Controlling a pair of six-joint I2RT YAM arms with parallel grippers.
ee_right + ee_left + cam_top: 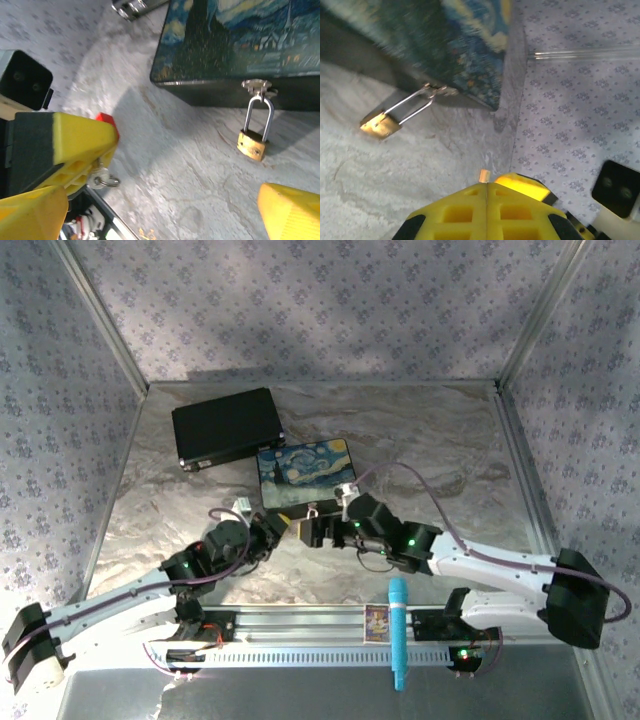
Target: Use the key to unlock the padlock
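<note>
Clenching the key point(102, 176), visible from my right wrist, in my left end effector point(486, 186); right end effector point(162, 202) released near the padlock point(251, 144).

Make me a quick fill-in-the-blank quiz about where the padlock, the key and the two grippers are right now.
1. The padlock hangs from the painted box, not from the other box, whose colour is ___.
2. The left gripper is ___ on the key.
3. The right gripper stands ___, holding nothing.
Missing words: black; shut; open.
</note>
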